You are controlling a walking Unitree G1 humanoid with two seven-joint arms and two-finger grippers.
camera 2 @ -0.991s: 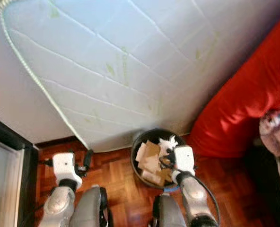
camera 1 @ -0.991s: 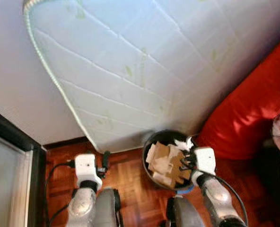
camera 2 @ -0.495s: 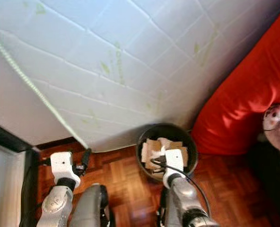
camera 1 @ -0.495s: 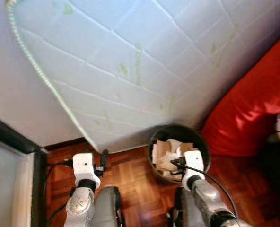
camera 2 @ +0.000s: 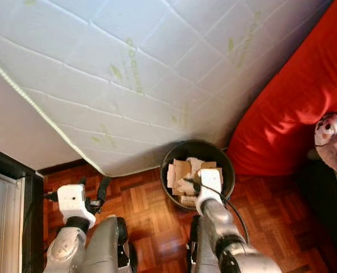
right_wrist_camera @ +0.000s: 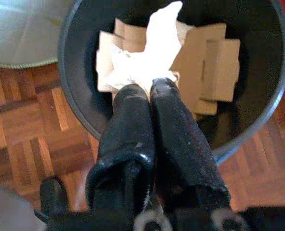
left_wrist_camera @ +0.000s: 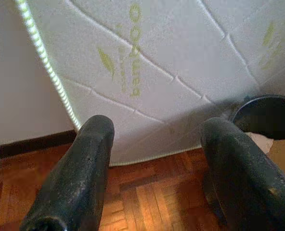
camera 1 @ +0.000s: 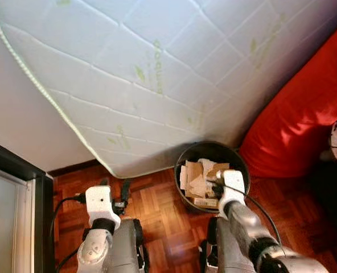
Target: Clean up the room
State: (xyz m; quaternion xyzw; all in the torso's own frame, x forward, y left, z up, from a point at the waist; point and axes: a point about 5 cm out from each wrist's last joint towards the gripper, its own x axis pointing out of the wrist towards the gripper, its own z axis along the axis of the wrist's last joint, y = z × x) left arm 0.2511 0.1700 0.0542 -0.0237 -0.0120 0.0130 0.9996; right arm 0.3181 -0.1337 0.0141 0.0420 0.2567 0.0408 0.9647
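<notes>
Pinching one white tissue, the right tool hangs over one black bin; left tool released.

The reddish parquet wood floor has a soft sheen. The round black plastic bin looks smooth and glossy, holding matt brown cardboard pieces and crumpled white paper tissue. The white quilted fabric mattress looks matt and stitched; the red cloth cushion is smooth.

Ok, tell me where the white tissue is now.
The white tissue is pinched in the right gripper, over the cardboard scraps in the black trash bin beside the leaning mattress.
</notes>
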